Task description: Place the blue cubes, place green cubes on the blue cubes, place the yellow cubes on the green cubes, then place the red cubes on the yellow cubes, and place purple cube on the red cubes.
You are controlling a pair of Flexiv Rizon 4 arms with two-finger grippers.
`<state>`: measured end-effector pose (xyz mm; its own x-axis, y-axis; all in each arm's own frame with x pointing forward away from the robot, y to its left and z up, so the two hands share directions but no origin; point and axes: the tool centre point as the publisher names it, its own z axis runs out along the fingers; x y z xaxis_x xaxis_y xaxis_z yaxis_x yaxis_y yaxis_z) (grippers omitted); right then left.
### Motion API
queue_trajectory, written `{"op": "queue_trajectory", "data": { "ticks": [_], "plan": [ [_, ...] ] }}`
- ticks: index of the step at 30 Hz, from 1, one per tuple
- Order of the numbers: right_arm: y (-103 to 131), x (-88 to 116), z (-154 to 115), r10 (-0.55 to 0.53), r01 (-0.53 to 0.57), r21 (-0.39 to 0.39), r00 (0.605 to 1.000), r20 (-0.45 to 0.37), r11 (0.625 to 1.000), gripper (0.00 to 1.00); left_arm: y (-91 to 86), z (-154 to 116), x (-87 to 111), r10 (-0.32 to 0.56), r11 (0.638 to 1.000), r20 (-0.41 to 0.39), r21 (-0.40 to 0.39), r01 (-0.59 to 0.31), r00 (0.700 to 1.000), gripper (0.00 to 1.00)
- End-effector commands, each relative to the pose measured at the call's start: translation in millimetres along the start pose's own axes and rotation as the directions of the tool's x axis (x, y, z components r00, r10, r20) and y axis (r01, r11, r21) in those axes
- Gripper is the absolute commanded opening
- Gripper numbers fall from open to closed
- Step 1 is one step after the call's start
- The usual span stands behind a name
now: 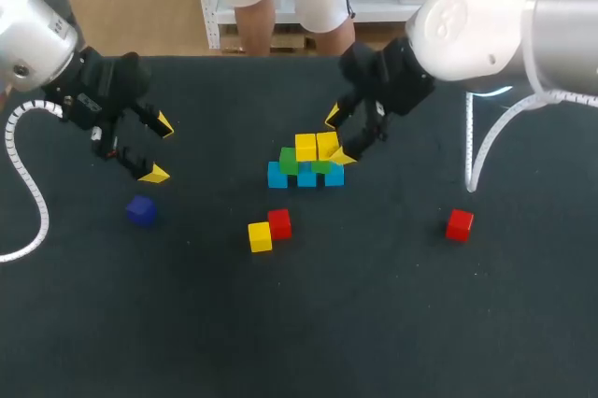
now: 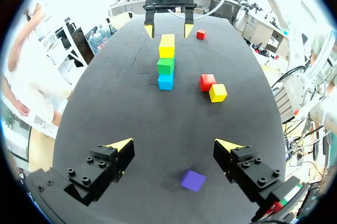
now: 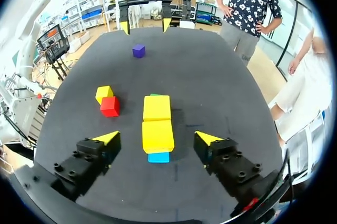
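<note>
Table point(image 1: 392, 305): three yellow cubes point(image 1: 306, 147), two red point(image 1: 279, 223)

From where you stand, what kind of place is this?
Probably a robotics test bench: the left pincer and right pincer, both yellow-tipped, hang over a dark table bearing a half-built stack of coloured cubes.

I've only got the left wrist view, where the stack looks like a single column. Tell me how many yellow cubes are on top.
Observer: Two yellow cubes, side by side in the head view.
Operator: Give me the bottom layer.
Observer: Three blue cubes in a row.
Operator: Check the right claw's clearance.
Observer: In the right wrist view the right claw is open, with both fingers clear of the yellow cubes.
</note>
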<state>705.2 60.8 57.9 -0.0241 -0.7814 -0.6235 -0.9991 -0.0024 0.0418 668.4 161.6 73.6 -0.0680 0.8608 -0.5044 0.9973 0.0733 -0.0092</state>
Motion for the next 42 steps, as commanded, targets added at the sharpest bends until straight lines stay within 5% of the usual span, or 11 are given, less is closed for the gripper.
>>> {"op": "queue_trajectory", "data": {
  "ticks": [1,6,7,9,10,12,42],
  "plan": [
    [5.2,3.3,-13.3,0.007,-0.007,0.009,1.000,0.004,1.000,1.00,-0.9,0.2,1.8,0.004,1.000,0.006,-0.002,-0.004,1.000,1.00],
    [10.0,16.4,-28.0,0.042,-0.042,0.030,0.999,0.002,0.999,1.00,-0.9,0.2,1.8,0.004,1.000,0.006,-0.002,-0.004,1.000,1.00],
    [10.2,19.2,-30.6,0.044,-0.044,0.035,0.999,0.000,0.998,0.93,-0.9,0.2,1.8,0.004,1.000,0.006,-0.002,-0.004,1.000,1.00],
    [10.2,24.0,-33.0,0.047,-0.047,0.039,0.999,0.000,0.998,0.46,-0.9,0.2,1.8,0.004,1.000,0.006,-0.002,-0.004,1.000,1.00],
    [10.1,25.9,-33.0,0.048,-0.048,0.040,0.999,-0.002,0.998,0.38,-0.9,0.2,1.8,0.004,1.000,0.006,-0.002,-0.004,1.000,1.00],
    [9.3,28.9,-31.4,0.048,-0.048,0.039,0.999,-0.005,0.998,0.00,-0.9,0.2,1.8,0.004,1.000,0.006,-0.002,-0.004,1.000,1.00],
    [12.5,16.3,-9.2,0.007,-0.007,0.011,1.000,0.009,1.000,0.00,-0.9,0.2,1.8,0.004,1.000,0.006,-0.002,-0.004,1.000,1.00]
  ]
}}
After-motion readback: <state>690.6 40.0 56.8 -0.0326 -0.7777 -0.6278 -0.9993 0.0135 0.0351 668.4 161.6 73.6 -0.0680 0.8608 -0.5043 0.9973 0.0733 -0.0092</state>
